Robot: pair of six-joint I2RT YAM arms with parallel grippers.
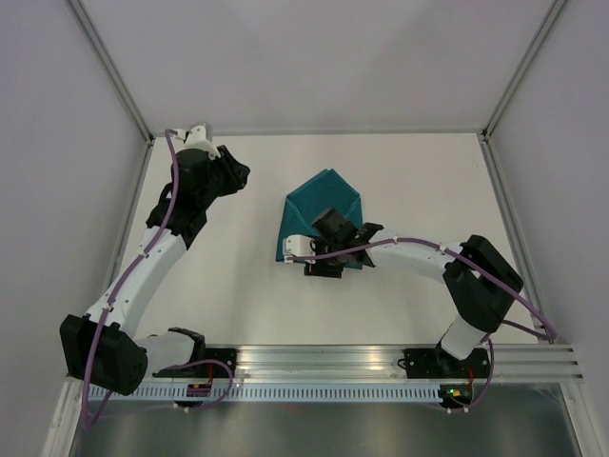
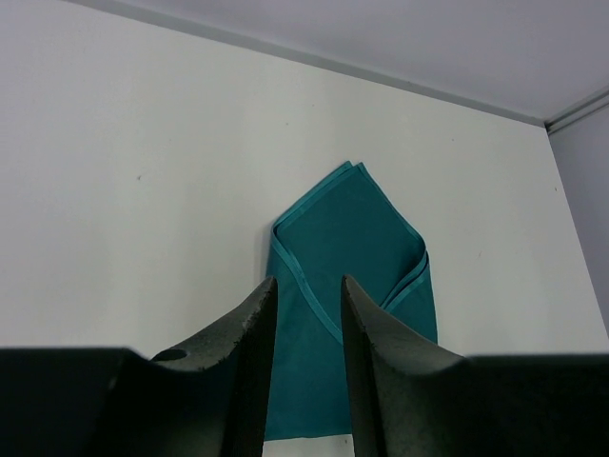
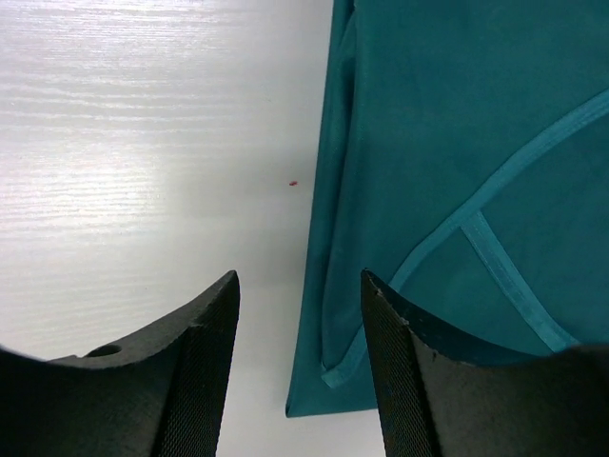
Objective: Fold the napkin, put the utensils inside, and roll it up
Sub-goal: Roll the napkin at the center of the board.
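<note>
In the top view we see the napkin [image 1: 324, 202] folded to a point at the centre of the bench [image 1: 219, 295], and the right pincer [image 1: 319, 249] hangs over its lower edge. From the right wrist the napkin [image 3: 457, 143] fills the right side of the frame. The right pincer [image 3: 300, 281] stands wide apart at the bottom, its gap straddling the cloth's left edge. It holds nothing, and we cannot tell whether it touches the cloth. The left pincer [image 1: 238, 176] sits in the upper left, well apart from the napkin. From its wrist the napkin [image 2: 352, 238] lies beyond the left pincer [image 2: 306, 286], which is narrowly parted and grips nothing.
</note>
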